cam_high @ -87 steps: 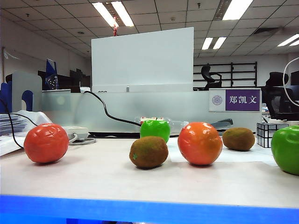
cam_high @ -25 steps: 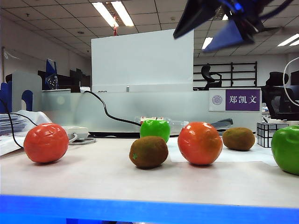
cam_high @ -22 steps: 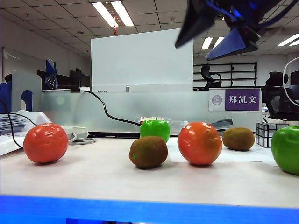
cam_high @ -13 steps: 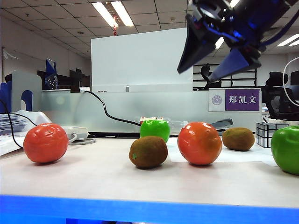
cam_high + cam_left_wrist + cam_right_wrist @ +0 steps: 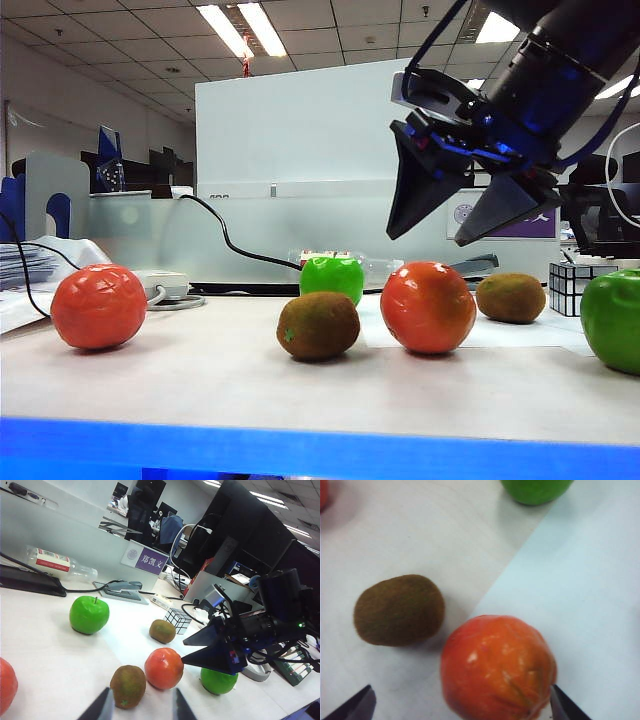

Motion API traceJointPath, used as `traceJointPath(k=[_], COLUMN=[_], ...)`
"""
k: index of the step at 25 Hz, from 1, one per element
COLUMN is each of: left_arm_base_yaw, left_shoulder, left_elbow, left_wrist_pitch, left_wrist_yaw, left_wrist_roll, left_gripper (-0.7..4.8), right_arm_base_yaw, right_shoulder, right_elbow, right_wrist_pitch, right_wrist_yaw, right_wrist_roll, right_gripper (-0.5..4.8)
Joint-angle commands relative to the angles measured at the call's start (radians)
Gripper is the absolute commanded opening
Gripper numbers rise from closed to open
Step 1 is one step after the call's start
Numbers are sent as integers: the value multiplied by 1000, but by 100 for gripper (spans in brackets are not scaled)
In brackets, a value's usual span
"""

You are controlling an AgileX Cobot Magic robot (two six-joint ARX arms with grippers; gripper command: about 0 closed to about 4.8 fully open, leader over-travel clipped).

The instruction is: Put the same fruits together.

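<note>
The right tool (image 5: 438, 238) hangs spread wide just above the glossy orange-red round orange (image 5: 427, 307) on the white surface (image 5: 200, 385), beside a fuzzy brown oval kiwi (image 5: 318, 325). The left tool (image 5: 138, 711), partly spread and empty, is well apart from them.

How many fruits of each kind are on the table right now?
Oranges: 2
Kiwis: 2
Green apples: 2
Total: 6 fruits, none held; the open right gripper hangs above the middle orange.
</note>
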State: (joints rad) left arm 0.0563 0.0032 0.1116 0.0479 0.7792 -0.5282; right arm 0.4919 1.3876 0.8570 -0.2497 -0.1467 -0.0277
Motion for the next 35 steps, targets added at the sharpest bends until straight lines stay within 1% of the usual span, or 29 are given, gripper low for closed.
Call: traceJointPath(k=[1, 7, 14, 16, 18, 22, 35], left_arm_base_yaw=[2, 2, 1, 1, 1, 1, 1], left_shoulder=[-1, -1, -1, -1, -1, -1, -1], left_elbow=[3, 3, 3, 3, 3, 3, 3], left_wrist_pitch=[14, -5, -219, -249, -258, -272, -271], left_wrist_yaw=[8, 7, 0, -23, -47, -61, -61], left_wrist_roll=[5, 10, 208, 235, 241, 253, 240], left_gripper=[161, 161, 159, 145, 142, 74, 75], right_arm_base_yaw=[1, 1, 2, 2, 2, 2, 2], right_shoulder=[12, 43, 75, 84, 97, 126, 203], right_elbow=[4, 4, 5, 5, 5, 5, 5], right_wrist_pitch=[22, 22, 22, 28, 42, 56, 138], right_wrist_yaw=[22, 37, 43, 43, 43, 39, 40], right_wrist_roll=[-17, -29, -29, -29, -29, -29, -27], right_gripper=[479, 479, 479, 479, 479, 479, 479])
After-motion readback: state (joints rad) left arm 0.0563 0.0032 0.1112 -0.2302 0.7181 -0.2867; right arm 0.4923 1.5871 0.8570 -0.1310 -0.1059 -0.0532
